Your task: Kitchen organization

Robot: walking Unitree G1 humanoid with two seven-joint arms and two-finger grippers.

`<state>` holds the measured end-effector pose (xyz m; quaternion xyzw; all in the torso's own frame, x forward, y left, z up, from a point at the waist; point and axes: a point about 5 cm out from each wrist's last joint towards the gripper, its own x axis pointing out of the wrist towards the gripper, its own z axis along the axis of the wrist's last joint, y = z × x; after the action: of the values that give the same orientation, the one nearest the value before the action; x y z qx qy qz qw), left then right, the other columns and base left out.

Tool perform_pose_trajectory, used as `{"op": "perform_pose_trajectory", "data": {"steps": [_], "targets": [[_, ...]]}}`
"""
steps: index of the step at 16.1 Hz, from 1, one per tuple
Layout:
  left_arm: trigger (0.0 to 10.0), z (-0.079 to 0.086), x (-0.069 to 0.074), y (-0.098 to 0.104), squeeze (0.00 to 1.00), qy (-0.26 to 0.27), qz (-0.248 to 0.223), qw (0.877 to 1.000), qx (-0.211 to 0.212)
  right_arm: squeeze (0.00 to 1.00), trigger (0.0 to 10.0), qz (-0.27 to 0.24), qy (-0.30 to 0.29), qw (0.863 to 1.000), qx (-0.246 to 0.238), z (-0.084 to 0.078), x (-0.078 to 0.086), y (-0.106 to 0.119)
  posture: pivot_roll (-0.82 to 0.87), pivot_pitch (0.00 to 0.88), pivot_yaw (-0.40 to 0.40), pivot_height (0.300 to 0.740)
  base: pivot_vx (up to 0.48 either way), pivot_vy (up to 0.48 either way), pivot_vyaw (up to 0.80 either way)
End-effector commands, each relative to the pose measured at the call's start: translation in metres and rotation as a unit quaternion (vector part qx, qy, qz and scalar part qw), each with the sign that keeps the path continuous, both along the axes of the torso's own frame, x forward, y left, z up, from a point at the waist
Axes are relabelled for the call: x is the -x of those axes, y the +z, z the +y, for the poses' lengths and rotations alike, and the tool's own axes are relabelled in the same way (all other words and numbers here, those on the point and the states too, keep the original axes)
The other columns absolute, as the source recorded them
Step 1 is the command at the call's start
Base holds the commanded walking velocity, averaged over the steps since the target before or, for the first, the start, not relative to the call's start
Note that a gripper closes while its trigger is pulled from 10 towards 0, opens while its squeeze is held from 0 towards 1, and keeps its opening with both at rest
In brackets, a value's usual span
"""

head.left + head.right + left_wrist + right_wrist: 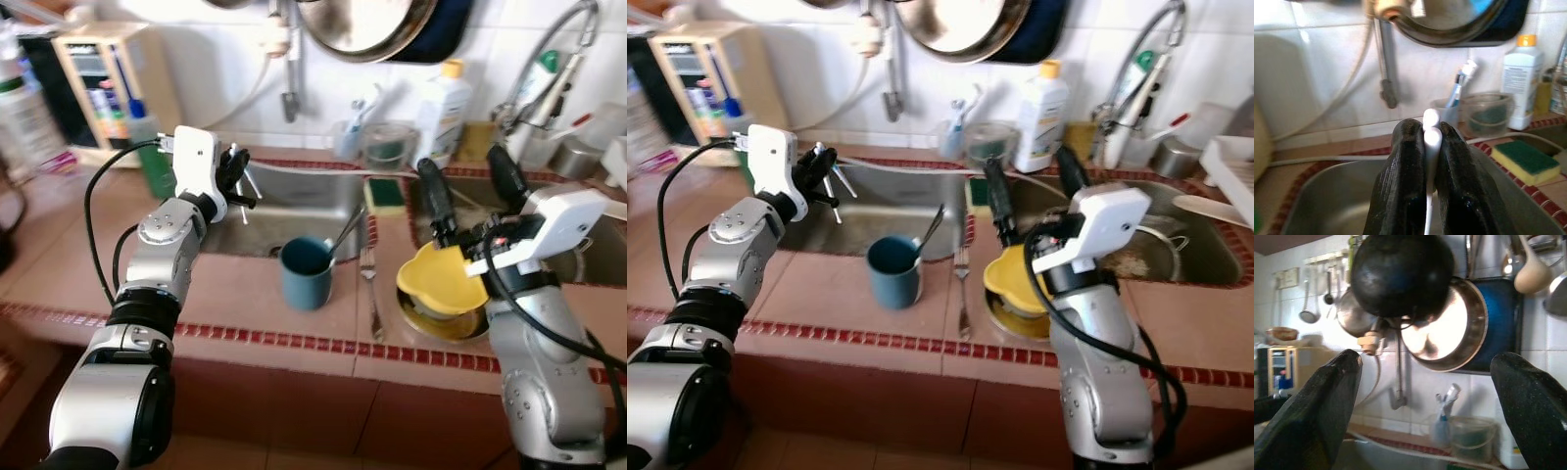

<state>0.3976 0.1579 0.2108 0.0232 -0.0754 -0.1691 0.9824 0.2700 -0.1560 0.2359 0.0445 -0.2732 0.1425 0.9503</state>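
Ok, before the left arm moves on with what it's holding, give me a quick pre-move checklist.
1. Left gripper shut on the thin white-handled utensils: ok.
2. Utensils sitting straight in the grip: not ok, metal ends splay apart over the steel sink basin.
3. Dark blue cup upright on the tiled counter, one utensil already standing in it: ok.
4. Right gripper open, holding nothing: ok.
5. Right gripper apart from the yellow bowl: cannot tell, it hangs just above it.
6. Loose metal utensil lies beside the cup, outside it: not ok.
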Motion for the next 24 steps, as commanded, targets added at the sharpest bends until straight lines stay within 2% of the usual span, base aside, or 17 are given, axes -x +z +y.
{"op": "perform_pose_trajectory", "data": {"steps": [1, 5, 7, 15, 16, 17, 18, 21, 23, 24], "targets": [[10.0, -0.002, -0.001, 0.006, 0.0, -0.004, -0.008, 1.0, 0.0, 0.0, 10.0, -0.008, -0.001, 1.0, 0.003, -0.002, 0.001, 0.006, -0.22, 0.0, 0.06, 0.74, 0.382, 0.0, 0.0], [10.0, -0.001, -0.001, 0.007, 0.0, -0.004, -0.005, 1.0, 0.001, 0.0, 10.0, -0.008, 0.0, 1.0, 0.004, -0.001, 0.001, 0.007, -0.22, 0.0, 0.061, 0.74, 0.368, 0.0, 0.0], [10.0, -0.002, 0.0, 0.006, 0.0, -0.004, -0.012, 1.0, 0.013, 0.0, 10.0, -0.008, 0.001, 1.0, 0.004, -0.001, 0.001, 0.007, -0.22, 0.0, 0.061, 0.74, 0.0, 0.0, 0.0], [10.0, 0.0, 0.0, 0.0, 0.0, 0.01, 0.001, 1.0, -0.009, 0.0, 10.0, 0.007, -0.004, 1.0, -0.008, -0.002, -0.002, 0.008, -0.22, 0.0, 0.058, 0.74, 0.0, 0.0, 0.0], [10.0, 0.0, -0.001, -0.002, 0.0, 0.016, 0.006, 1.0, -0.022, 0.0, 10.0, 0.024, -0.006, 1.0, -0.005, -0.004, -0.003, 0.006, -0.22, 0.0, 0.057, 0.74, 0.0, 0.0, 0.0], [10.0, 0.0, -0.001, -0.004, 0.0, 0.021, 0.009, 0.999, -0.029, 0.0, 10.0, 0.07, -0.018, 0.997, 0.002, -0.01, -0.008, -0.002, -0.22, 0.004, 0.059, 0.74, 0.0, 0.0, 0.0], [10.0, 0.0, -0.001, -0.004, 0.0, 0.021, 0.01, 0.999, -0.03, 0.0, 10.0, 0.083, -0.024, 0.996, 0.004, -0.013, -0.009, -0.004, -0.22, 0.004, 0.059, 0.74, 0.0, 0.0, 0.0], [10.0, 0.001, -0.002, -0.009, 0.0, 0.03, 0.017, 0.998, -0.052, 0.0, 10.0, 0.192, -0.047, 0.98, 0.017, -0.035, -0.012, -0.021, -0.23, 0.016, 0.068, 0.74, 0.0, 0.0, 0.0], [10.0, 0.0, -0.002, -0.009, 0.0, 0.03, 0.017, 0.998, -0.059, 0.0, 10.0, 0.227, -0.048, 0.972, 0.018, -0.043, -0.008, -0.024, -0.24, 0.022, 0.072, 0.74, 0.0, 0.0, 0.0], [10.0, 0.0, -0.002, -0.009, 0.0, 0.03, 0.017, 0.998, -0.059, 0.0, 10.0, 0.241, -0.04, 0.969, 0.04, -0.046, -0.006, -0.024, -0.25, 0.025, 0.072, 0.74, 0.0, 0.0, 0.0]]}}
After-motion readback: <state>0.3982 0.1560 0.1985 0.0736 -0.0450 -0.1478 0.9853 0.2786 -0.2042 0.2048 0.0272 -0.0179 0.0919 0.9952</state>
